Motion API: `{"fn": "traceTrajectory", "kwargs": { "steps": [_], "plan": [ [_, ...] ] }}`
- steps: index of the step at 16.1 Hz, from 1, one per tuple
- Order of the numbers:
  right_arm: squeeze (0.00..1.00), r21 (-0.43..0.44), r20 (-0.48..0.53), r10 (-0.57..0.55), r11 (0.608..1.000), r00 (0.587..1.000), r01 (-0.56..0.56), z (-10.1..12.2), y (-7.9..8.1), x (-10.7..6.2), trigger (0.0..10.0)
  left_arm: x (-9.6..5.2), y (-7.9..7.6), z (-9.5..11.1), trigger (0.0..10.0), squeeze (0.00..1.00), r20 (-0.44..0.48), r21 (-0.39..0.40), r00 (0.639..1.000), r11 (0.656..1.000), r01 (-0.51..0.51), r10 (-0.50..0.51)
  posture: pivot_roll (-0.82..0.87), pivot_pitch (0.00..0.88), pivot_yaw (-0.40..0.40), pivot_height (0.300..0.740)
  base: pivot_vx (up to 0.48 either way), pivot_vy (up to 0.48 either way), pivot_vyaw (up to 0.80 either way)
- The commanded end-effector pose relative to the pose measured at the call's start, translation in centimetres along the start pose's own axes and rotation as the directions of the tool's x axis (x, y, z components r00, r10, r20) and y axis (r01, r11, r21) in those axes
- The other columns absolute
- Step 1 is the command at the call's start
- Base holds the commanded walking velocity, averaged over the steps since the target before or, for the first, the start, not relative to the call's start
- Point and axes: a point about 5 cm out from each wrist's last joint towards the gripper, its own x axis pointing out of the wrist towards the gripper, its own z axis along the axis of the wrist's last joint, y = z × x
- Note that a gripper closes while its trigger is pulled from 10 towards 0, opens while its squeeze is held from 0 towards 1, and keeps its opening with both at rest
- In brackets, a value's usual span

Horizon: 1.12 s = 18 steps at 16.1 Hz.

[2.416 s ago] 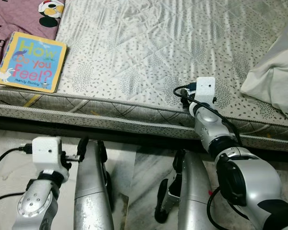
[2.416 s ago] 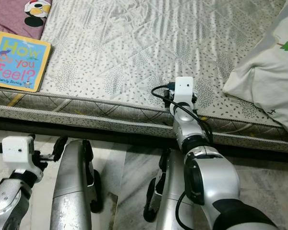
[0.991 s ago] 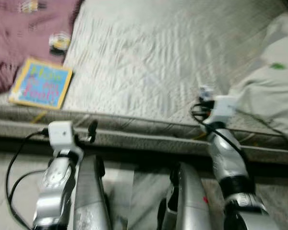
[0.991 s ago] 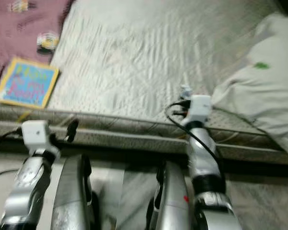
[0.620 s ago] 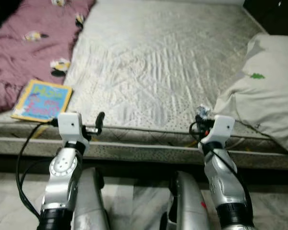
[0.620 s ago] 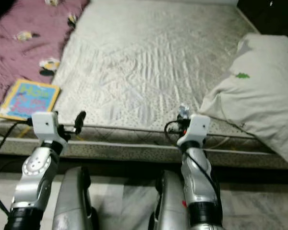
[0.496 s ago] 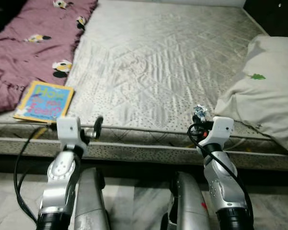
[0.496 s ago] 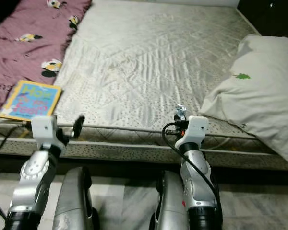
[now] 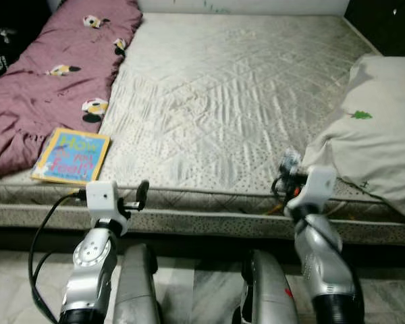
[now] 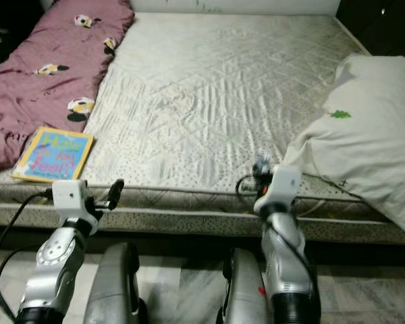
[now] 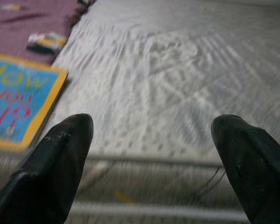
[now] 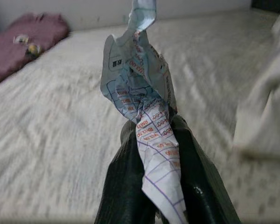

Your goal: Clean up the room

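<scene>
Crumpled paper sat clamped in right gripper, so 1 pickup looked done; left gripper gaped empty, book remained on mattress.

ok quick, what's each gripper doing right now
Left gripper: open, holding nothing, near the bed's edge.
Right gripper: shut on a crumpled paper.

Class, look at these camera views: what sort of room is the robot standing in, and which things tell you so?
Most likely a bedroom. A wide quilted mattress lies in front of the robot, with a white pillow on one side, a maroon blanket on the other, and a children's book near its edge.
</scene>
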Motion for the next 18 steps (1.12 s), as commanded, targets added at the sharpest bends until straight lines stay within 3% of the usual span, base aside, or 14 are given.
{"fn": "traceTrajectory", "kwargs": {
  "steps": [1,9,14,18],
  "plan": [
    [0.00,0.010,0.009,-0.014,1.000,1.000,0.014,0.4,-0.1,0.5,10.0,0.6,-0.3,0.5,10.0,0.00,0.021,0.018,0.999,1.000,0.023,-0.024,-0.01,0.000,0.005,0.631,0.000,0.000,0.00],
    [0.00,0.006,-0.021,-0.026,1.000,0.999,0.026,-0.6,-0.1,0.0,10.0,0.9,0.5,0.2,10.0,0.00,0.004,0.017,1.000,1.000,-0.008,0.008,-0.02,0.000,0.006,0.694,0.000,0.000,0.00],
    [0.00,-0.004,0.000,-0.031,1.000,1.000,0.031,0.3,-0.1,1.2,10.0,2.0,0.2,1.5,10.0,0.00,0.056,0.051,0.998,0.999,0.000,-0.003,-0.01,0.000,-0.007,0.736,0.000,0.000,0.00],
    [0.00,-0.016,-0.021,-0.043,0.999,0.999,0.043,-0.3,-0.3,0.6,10.0,1.5,0.7,0.9,10.0,0.00,0.034,0.042,0.999,0.999,-0.001,-0.001,-0.01,0.000,-0.006,0.740,0.000,0.000,-0.21]
  ]
}}
